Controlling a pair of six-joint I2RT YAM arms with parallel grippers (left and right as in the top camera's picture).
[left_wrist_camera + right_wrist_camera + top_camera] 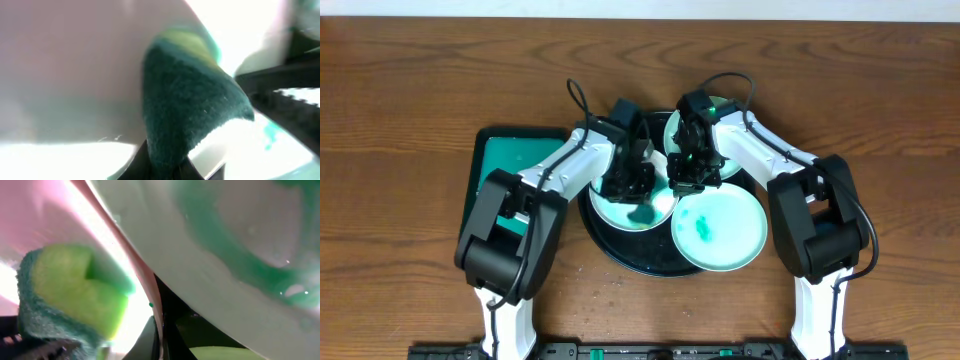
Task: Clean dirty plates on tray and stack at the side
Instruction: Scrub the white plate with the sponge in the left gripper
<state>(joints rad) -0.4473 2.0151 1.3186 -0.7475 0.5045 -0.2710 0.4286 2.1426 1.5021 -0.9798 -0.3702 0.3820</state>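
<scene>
Overhead, left claw [638,185], gripping sponge [190,100], sits over smeared plate [628,213] on tray [618,250].

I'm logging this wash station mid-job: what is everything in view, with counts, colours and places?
Small round shallow plates: three, pale mint or white, some teal-smeared; front right, left and back on the round tray.
Large round black tray: one, table centre.
Rectangular black-rimmed green tray: one, left side.
Yellow sponge with dark green scouring pad: one, above the left plate.
Wooden table: one, brown.
Left gripper: black, shut on the sponge.
Right gripper: black, shut, by the back plate.
</scene>
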